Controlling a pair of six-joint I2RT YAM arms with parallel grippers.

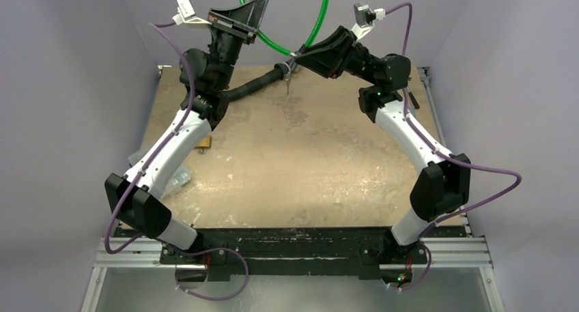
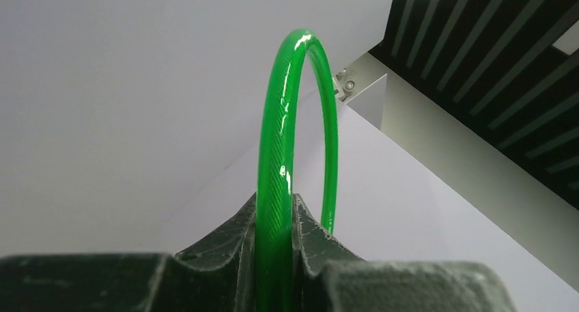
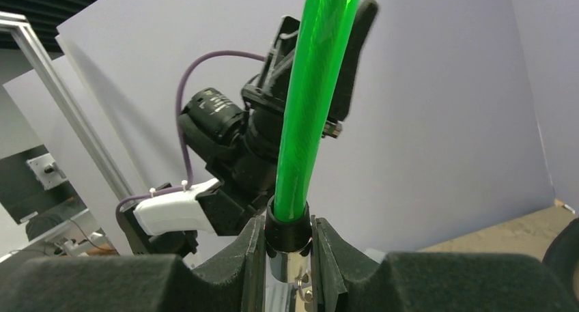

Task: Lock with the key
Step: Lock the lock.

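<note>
Status: none of the locking job is done yet, imo. Brass padlock (image 1: 203, 143) lies on the bench (image 1: 307, 168) at the left, tucked against the L forearm and partly hidden by it, w/ no end effector near it. Can't tell if the shackle is open or pushed home, too small in the top view. Both arms are raised at the far edge of the bench, busy w/ the green cable lock (image 2: 273, 141), the one to be locked. Left end effector (image 2: 275, 213) is clamped on the cable, pads touching it on both sides, w/ the loop arcing up above. Right end effector (image 3: 288, 240) is clamped on the cable's other end, at the black collar (image 3: 287, 231), w/ a silver ferrule (image 3: 280, 265) sitting just below it between the fingers. Key (image 1: 287, 87) is prob the tiny silvery bit dangling just under the R fingertips in the top view. It hangs above the bench beside a black tube (image 1: 256, 83) that runs from the cable end toward the L arm. Low confidence on that, it's only a few px. R wrist view shows a small metal bit at the bottom edge but I can't ID it. So neither end effector seems to have the key itself pinched, and the key is well apart from the padlock. Left to do, as I judge it:
- free an arm from the cable
- get a proper pinch on the key
- steady the green cable lock
- seat the cable's end in its lock
- key into the keyway, then turn

I.e. the whole seq is outstanding.
</note>
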